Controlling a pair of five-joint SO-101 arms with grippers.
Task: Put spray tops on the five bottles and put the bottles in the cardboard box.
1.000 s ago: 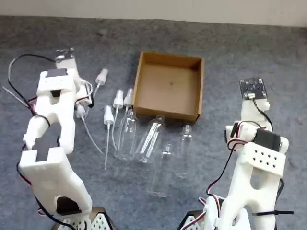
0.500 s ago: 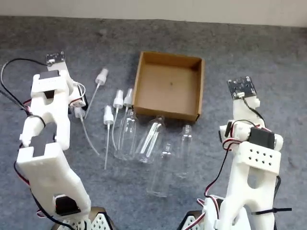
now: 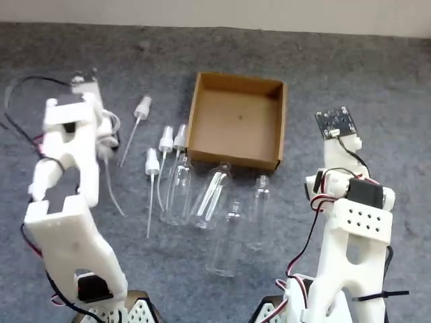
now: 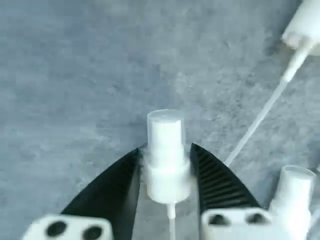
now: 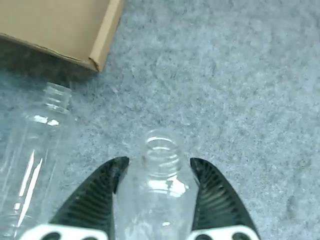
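Observation:
My left gripper (image 4: 165, 149) is shut on a white spray top (image 4: 165, 155), its dip tube trailing back between the black fingers. In the high view this gripper (image 3: 106, 145) is at the left of the grey mat, and the held spray top's tube (image 3: 113, 188) hangs toward the front. My right gripper (image 5: 158, 161) is shut on the neck of a clear bottle (image 5: 160, 185), whose open mouth points away from the wrist. Several capless bottles (image 3: 210, 195) lie in front of the cardboard box (image 3: 237, 156). Three loose spray tops (image 3: 166, 138) lie left of the box.
A fourth loose spray top (image 3: 142, 108) lies farther back on the left. The right arm (image 3: 353, 215) stands right of the bottles. A lying bottle (image 5: 40, 135) and the box corner (image 5: 102, 47) are close to my right gripper. Cables (image 3: 20, 91) loop beside the left arm.
The left arm has swung the held spray top, and its tube end has shifted left. The right arm's wrist has moved a little to the left, toward the box.

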